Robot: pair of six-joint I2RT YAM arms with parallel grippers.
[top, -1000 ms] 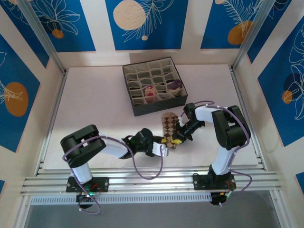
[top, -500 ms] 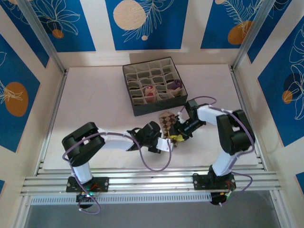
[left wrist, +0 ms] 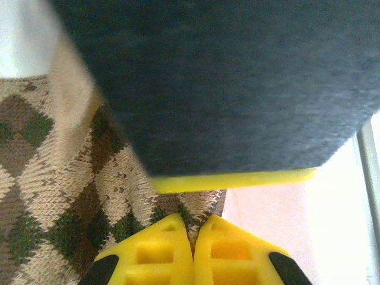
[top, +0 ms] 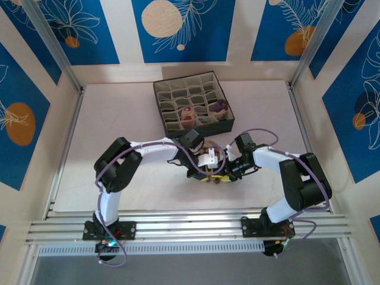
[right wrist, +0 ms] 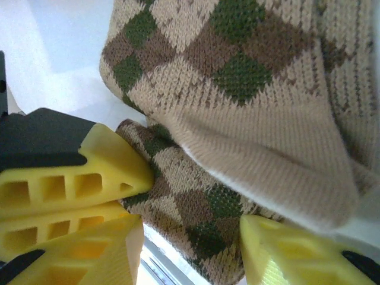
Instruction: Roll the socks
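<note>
Presently, the left gripper [left wrist: 193, 228] stands with its two yellow fingers pressed flat together. In the right wrist view these closed fingers lie stacked, their tips touching the folded lower edge of the diamond-patterned sock [right wrist: 237, 89]. No fabric can be seen between them, and whether any thread is caught at the tips cannot be determined.

The right gripper [right wrist: 190, 243] has its jaws spread apart. The rolled lower end of the diamond-patterned sock lies between the two yellow fingers, and a strip of light surface shows between the fabric and the left-hand finger. The sock is not clamped.

The sock is doubled over: an upper layer with large brown and green diamonds and a plain beige band overlaps a lower, tighter fold.

From above, both arms converge at one spot on the white table [top: 119, 136], just in front of the near wall of the grey compartment box [top: 199, 134]. The sock sits between the two grippers and is largely hidden by them.

Inside the box, the beige sock with maroon toe [top: 187, 114] sits rolled in a cell near the middle. The dark purple sock [top: 219, 105] occupies a cell at the right side.

In the left wrist view, a dark blurred mass [left wrist: 237, 83] with a yellow lower edge crosses the upper area; its identity cannot be determined.
</note>
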